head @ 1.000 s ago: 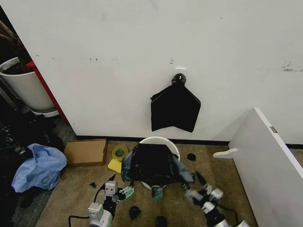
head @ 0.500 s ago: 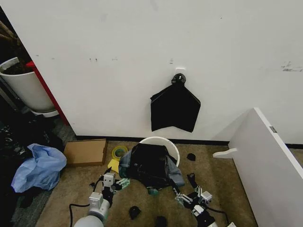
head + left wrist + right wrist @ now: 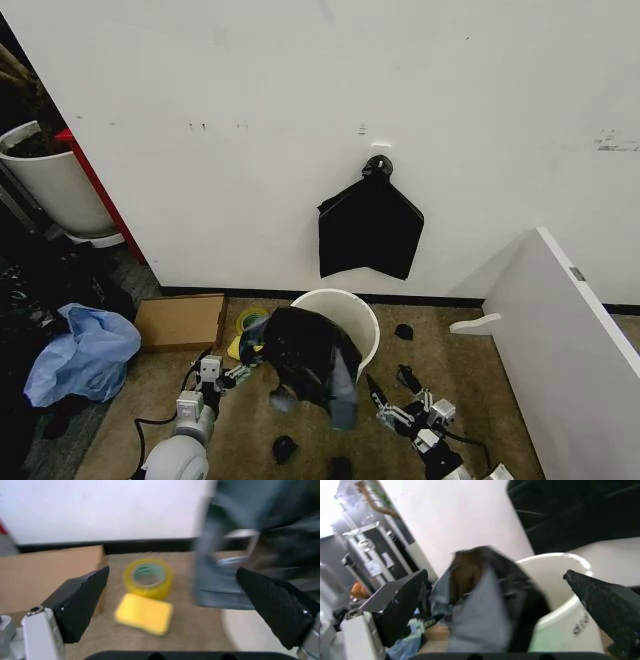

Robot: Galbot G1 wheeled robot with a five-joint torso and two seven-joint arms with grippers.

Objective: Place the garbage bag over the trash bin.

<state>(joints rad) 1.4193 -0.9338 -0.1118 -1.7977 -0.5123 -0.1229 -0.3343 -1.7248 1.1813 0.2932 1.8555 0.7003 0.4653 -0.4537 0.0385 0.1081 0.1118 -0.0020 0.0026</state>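
Black garbage bag (image 3: 305,358) drapes over the near-left rim of the upright white trash bin (image 3: 355,312), hanging downward. Left gripper (image 3: 228,374) and right gripper (image 3: 385,412) flank it, both spread wide, holding nothing.

- The thin, glossy black plastic garbage bag (image 3: 305,358) covers the near-left part of the round cream-white plastic trash bin (image 3: 352,312); we cannot see the bin's base there.
- In the left wrist view the bag (image 3: 252,543) is smeared, and we cannot make out its edges or whether it touches the bin's rim (image 3: 250,628), which the frame cuts off.
- In the right wrist view the bag (image 3: 485,603) is blurred too; the bin (image 3: 560,603) runs out of the frame.
- The tall white tub with a white rim (image 3: 50,185) is cut by the head view's left edge.
- The small dark bits on the carpet (image 3: 285,448) are too small for us to name.
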